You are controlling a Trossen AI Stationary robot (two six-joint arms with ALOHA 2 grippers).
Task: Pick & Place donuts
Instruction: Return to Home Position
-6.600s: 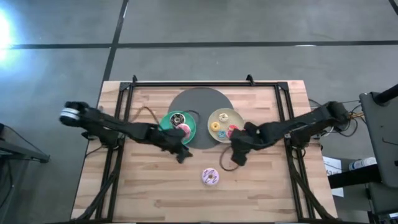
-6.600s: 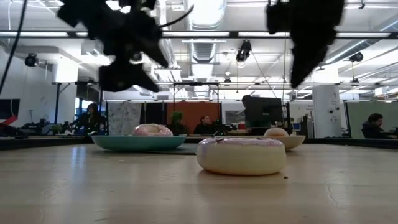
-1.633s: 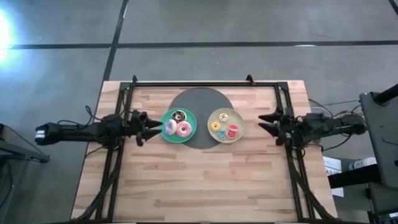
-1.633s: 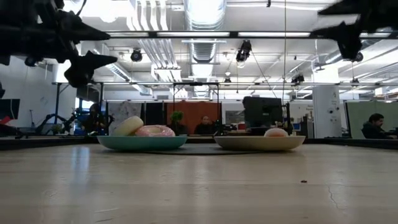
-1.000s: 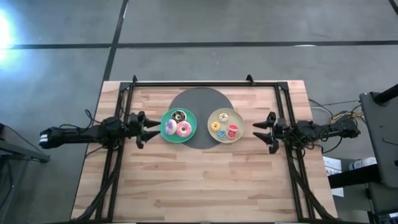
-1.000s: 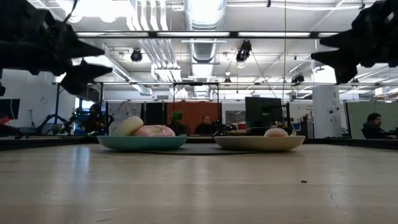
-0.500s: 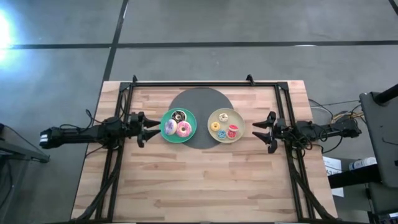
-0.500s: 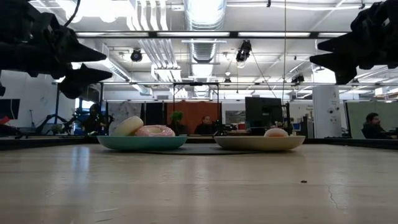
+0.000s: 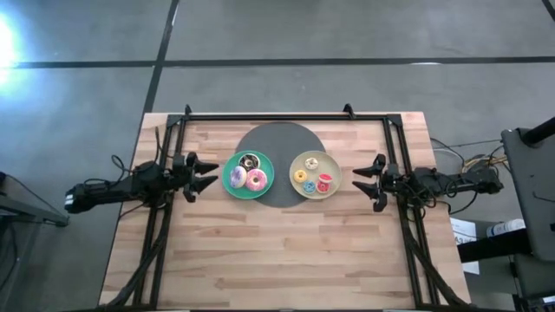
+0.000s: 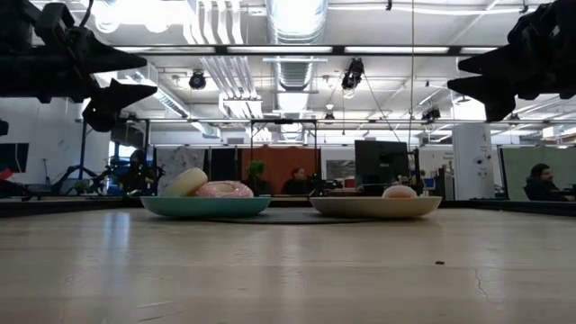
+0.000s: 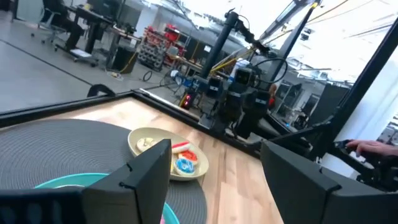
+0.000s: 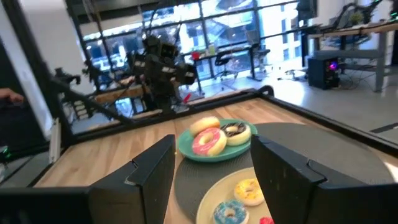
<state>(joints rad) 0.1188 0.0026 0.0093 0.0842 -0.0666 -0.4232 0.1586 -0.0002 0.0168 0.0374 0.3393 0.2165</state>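
Observation:
The teal plate (image 9: 232,165) holds three larger donuts: dark chocolate (image 9: 249,162), lilac (image 9: 236,177) and pink (image 9: 257,180). The lilac one leans up on edge (image 10: 187,183) beside the pink (image 10: 224,189). The beige plate (image 9: 330,166) holds the tiny yellow (image 9: 301,176), blue (image 9: 309,186), red (image 9: 323,182) and white (image 9: 312,163) donuts. My left gripper (image 9: 208,177) hangs open above the table, left of the teal plate. My right gripper (image 9: 364,184) hangs open, right of the beige plate. Both point level toward the plates and are empty (image 11: 214,155) (image 12: 214,149).
Both plates sit on a round dark grey mat (image 9: 277,139) at the table's far middle. Black frame rails (image 9: 160,217) (image 9: 408,225) run along the left and right sides and the far edge. Bare wood (image 9: 277,251) fills the near half. People sit in the room beyond.
My left gripper has drawn back well toward the table's left edge and risen, staying open. My right gripper has drawn back toward the right edge and risen. The lilac donut has moved from the table to the teal plate.

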